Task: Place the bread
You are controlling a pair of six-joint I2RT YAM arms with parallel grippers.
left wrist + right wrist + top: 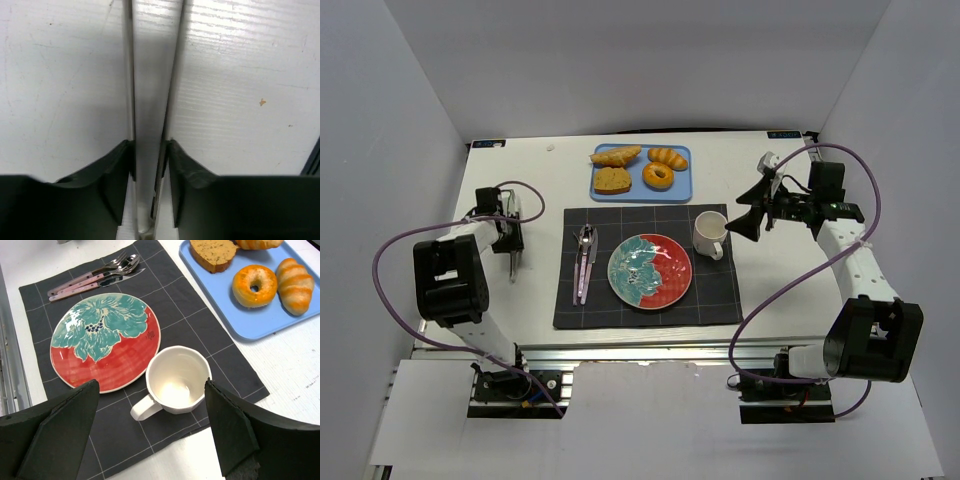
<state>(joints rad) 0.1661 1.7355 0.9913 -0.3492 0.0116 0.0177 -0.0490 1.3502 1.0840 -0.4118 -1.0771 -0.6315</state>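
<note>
The bread is a glossy orange ring bun lying on a blue tray at the back of the table; in the right wrist view the bread shows at the upper right. My right gripper hovers beside a white mug, well short of the tray. In its own view the right gripper stands wide open over the mug with nothing held. My left gripper is low over the table left of the mat. Up close, the left gripper presses on two thin metal strips, like tongs.
A ridged roll, a brown slice and a long roll share the tray. A dark placemat holds a red and teal plate, the mug and cutlery. White walls enclose the table.
</note>
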